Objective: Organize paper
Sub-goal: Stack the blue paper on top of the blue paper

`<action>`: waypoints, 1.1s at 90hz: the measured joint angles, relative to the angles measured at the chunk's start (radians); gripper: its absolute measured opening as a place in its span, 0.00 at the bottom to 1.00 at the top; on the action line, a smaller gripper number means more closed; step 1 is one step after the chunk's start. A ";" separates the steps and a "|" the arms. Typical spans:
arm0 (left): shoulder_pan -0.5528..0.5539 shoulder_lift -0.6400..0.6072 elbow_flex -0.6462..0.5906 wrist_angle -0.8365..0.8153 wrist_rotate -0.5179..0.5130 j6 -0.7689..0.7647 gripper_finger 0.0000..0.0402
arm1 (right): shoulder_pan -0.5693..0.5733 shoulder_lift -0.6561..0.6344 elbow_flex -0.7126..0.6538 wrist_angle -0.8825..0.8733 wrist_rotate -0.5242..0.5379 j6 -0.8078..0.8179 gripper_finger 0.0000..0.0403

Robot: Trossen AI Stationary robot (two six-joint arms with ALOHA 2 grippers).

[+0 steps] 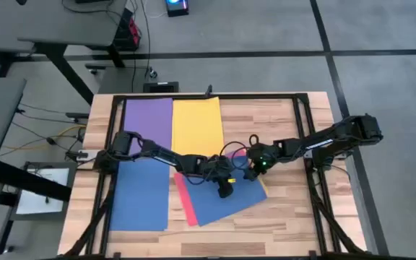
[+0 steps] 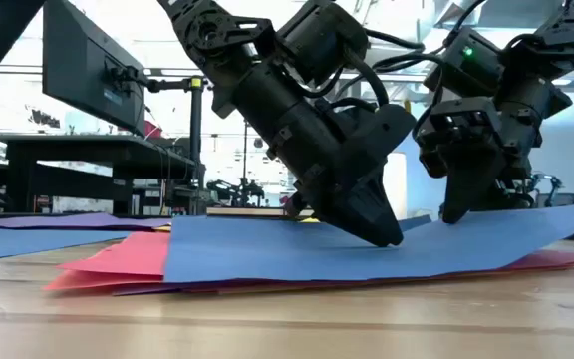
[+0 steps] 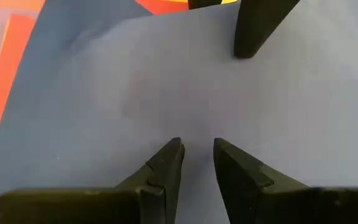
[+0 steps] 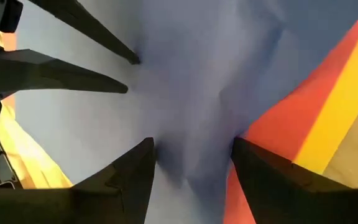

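High view, skewed blue sheet (image 1: 222, 201), long axis seemingly diagonal, left pincer (image 1: 226, 189) pressing it.

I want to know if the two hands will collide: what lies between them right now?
Only bare blue sheet. In the left wrist view, the left hand faces a right-hand finger across a plain stretch of it.
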 joint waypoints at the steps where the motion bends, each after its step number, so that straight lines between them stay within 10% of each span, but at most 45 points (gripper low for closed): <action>1: 0.000 0.000 0.000 -0.001 0.000 0.002 0.20 | 0.000 0.000 0.000 0.001 0.000 0.002 0.50; 99: -0.002 -0.001 0.000 0.022 -0.001 -0.003 0.20 | 0.006 -0.034 0.000 0.132 -0.089 0.084 0.50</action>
